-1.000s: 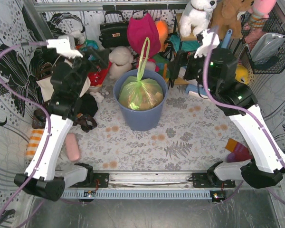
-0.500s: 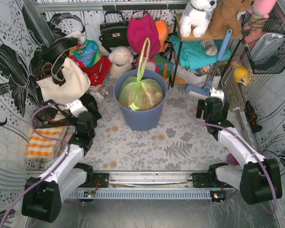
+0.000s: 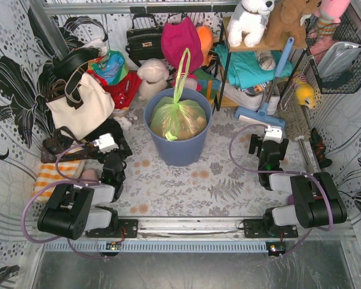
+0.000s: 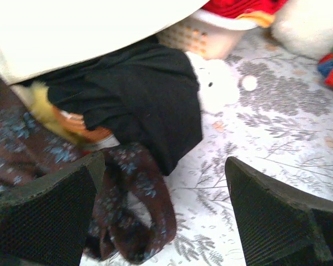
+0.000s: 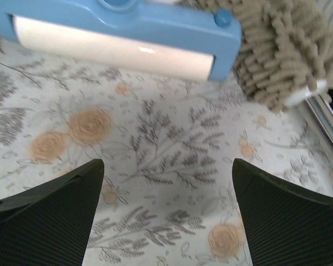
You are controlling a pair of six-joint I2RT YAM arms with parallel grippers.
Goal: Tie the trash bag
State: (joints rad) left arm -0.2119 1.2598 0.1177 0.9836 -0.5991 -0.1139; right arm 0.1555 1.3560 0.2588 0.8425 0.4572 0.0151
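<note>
The bag sits in the bin, mid-tabletop, its long handle loop standing upright. Both arms have folded lower than before. The left tool and right tool gape apart, empty.

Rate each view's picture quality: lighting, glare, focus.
Top external: evenly lit and sharp, the trash bag clearly readable in the blue bin. Left wrist: soft, the cream bag blown out to white, jaws dark. Right wrist: slightly soft, a small glare spot on the white roller.
</note>
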